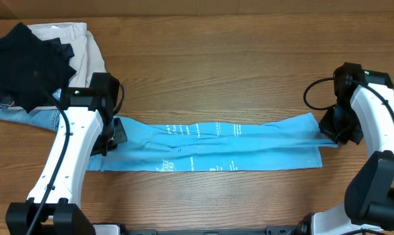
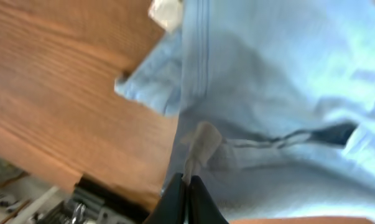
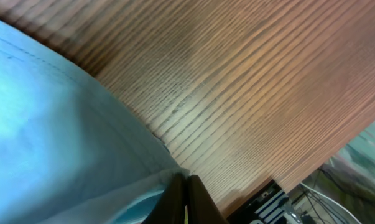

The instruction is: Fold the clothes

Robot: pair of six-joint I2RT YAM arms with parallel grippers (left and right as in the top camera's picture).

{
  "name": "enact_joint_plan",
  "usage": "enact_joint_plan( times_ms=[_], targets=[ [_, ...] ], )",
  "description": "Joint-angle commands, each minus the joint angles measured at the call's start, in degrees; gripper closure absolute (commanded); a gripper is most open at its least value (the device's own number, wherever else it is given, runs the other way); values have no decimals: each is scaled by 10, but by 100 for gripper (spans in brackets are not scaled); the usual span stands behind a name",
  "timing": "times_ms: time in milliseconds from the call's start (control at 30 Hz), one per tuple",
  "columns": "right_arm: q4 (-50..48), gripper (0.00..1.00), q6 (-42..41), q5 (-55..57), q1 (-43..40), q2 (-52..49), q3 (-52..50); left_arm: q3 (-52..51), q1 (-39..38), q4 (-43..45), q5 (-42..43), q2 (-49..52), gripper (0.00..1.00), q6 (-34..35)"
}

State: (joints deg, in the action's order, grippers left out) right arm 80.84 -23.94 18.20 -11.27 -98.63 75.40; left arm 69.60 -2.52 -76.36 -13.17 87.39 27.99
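Note:
The light sky-blue T-shirt point(image 1: 216, 145) lies folded into a long narrow strip across the middle of the table, with white print on top. My left gripper point(image 1: 113, 134) is shut on the shirt's left end; in the left wrist view point(image 2: 188, 180) its fingers pinch a fold of the blue cloth point(image 2: 280, 87). My right gripper point(image 1: 332, 134) is shut on the shirt's right end; in the right wrist view point(image 3: 184, 180) its fingers pinch the cloth's edge point(image 3: 56, 130). The strip is stretched between both grippers.
A pile of other clothes sits at the back left: a black garment point(image 1: 27, 62), beige trousers point(image 1: 85, 46) and blue denim point(image 1: 33, 114). The wooden table point(image 1: 216, 72) runs behind and in front of the shirt.

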Motion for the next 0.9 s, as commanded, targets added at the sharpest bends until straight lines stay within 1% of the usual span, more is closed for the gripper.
enact_joint_plan(
  times_ms=[0, 133, 433, 500, 567, 667, 867],
  targets=[
    [1, 96, 0, 10, -4, 14, -1, -4, 0, 6, -40, 1, 96, 53],
    [-7, 96, 1, -1, -3, 14, -1, -6, 0, 6, -65, 4, 96, 69],
    [-14, 96, 2, -10, -3, 14, -1, -24, 0, 24, -65, 5, 95, 70],
    [-18, 96, 16, -23, -3, 14, -1, -38, 0, 36, -65, 5, 95, 70],
    [-24, 95, 33, -38, -3, 14, -1, -51, 0, 50, -65, 5, 95, 70],
    [-25, 95, 34, -38, 1, 14, -1, -64, 0, 78, -65, 5, 95, 69],
    [-30, 95, 34, -41, 7, 14, -1, -81, 0, 162, -66, 5, 96, 67]
  ],
)
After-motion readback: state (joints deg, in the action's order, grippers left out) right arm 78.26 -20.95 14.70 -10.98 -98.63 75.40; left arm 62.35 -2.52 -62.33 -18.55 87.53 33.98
